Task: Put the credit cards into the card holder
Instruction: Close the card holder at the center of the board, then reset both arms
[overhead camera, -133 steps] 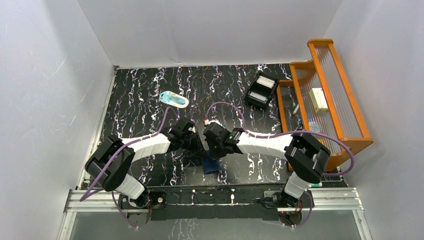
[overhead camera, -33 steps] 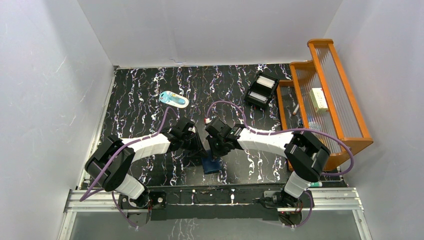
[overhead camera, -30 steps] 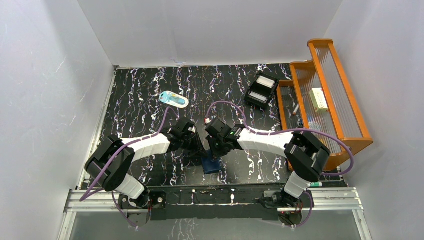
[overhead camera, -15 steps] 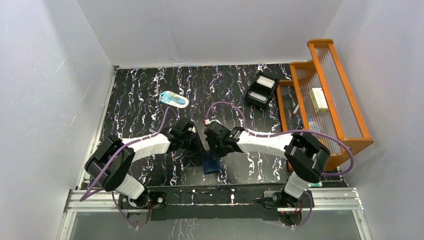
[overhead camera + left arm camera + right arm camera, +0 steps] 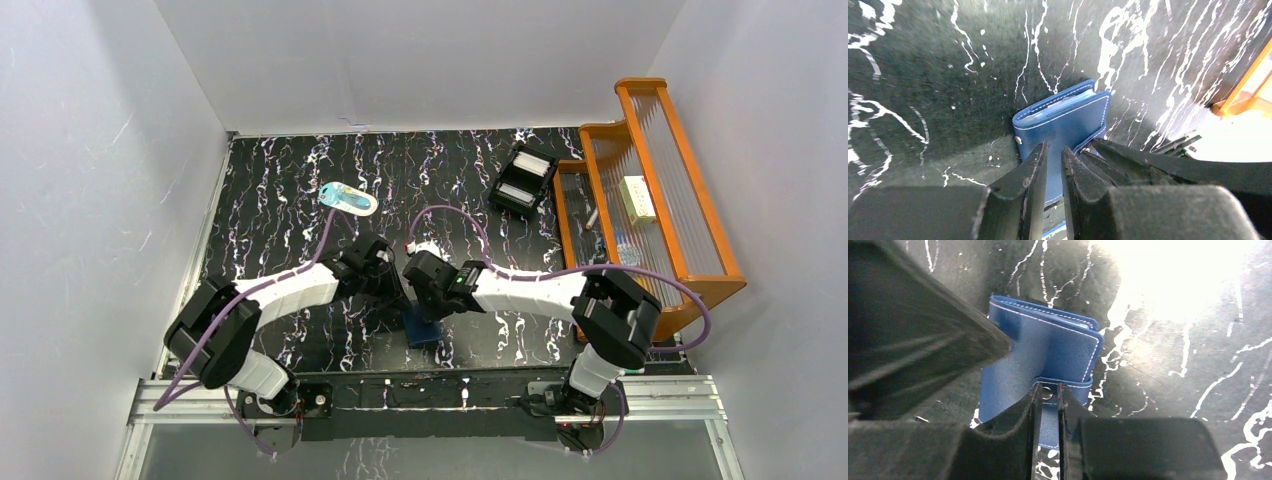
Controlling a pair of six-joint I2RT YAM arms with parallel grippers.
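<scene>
top view, arms: both arms reach in low toward the middle; the left gripper (image 5: 392, 292) and right gripper (image 5: 428, 300) sit nose to nose over the near-centre of the table (image 5: 270, 210)
top view, card holder (image 5: 424, 331): navy, folded, flat on the table at about 6 o'clock, tucked right under both grippers
top view, containers: a black box tray (image 5: 523, 178) at 1 o'clock has white cards (image 5: 532, 163) in it, well apart from the holder
top view, other stuff: an orange wooden rack (image 5: 690, 170) is at 3 o'clock and a pale-blue oval thing (image 5: 348, 198) at 11 o'clock; nothing is blocking the holder except the grippers themselves

left wrist, tool: fingers almost together, with the holder's blue cover running into the slit, but it isn't pinched
left wrist, holder: folded, pale layers peeking between the covers at 12 o'clock; the right gripper's dark finger crowds in from 4 o'clock

right wrist, tool: fingers nearly together either side of the snap tab (image 5: 1064, 384); can't tell if they're actually clamping it
right wrist, holder: at 12 o'clock from the fingertips, with the left gripper's bulk covering its 9 o'clock side
</scene>
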